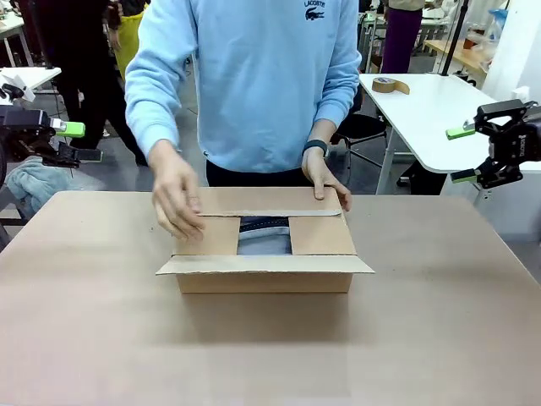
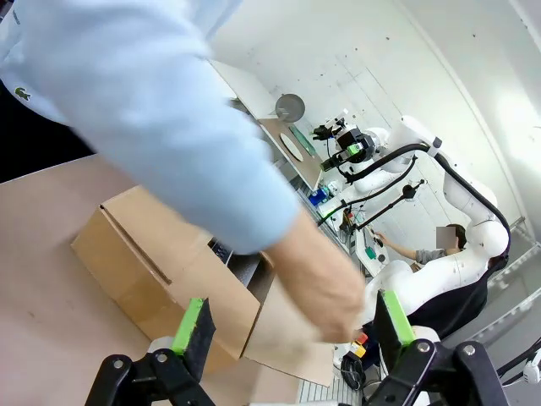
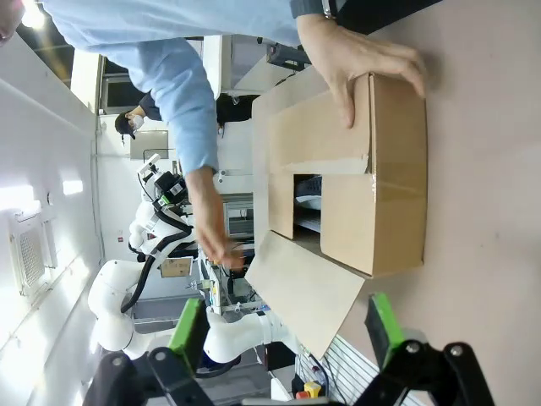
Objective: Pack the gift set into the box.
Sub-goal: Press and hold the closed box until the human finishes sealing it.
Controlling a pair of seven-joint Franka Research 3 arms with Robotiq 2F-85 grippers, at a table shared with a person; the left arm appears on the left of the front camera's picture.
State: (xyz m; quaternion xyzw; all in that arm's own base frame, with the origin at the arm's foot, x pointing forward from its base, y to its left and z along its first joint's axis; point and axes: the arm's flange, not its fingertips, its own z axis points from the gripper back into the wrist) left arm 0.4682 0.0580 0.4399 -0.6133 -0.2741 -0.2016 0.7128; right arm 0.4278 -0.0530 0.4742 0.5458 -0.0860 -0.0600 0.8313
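Brown table (image 1: 84, 321) holds the box (image 1: 266, 275) centrally, gift set (image 1: 264, 237) inside, a hand (image 1: 328, 182) on its twelve-o'clock flap (image 1: 270, 200). Left gripper (image 1: 72, 142) at nine o'clock, right gripper (image 1: 461, 154) at three, both spread wide.

Bright, even indoor light; the person's hand (image 2: 317, 279) is motion-blurred, wrist views bend at edges.

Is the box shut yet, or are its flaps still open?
Partly shut. On the box, two side flaps are folded in, but the near flap sticks outward, and the gap between them shows the contents.
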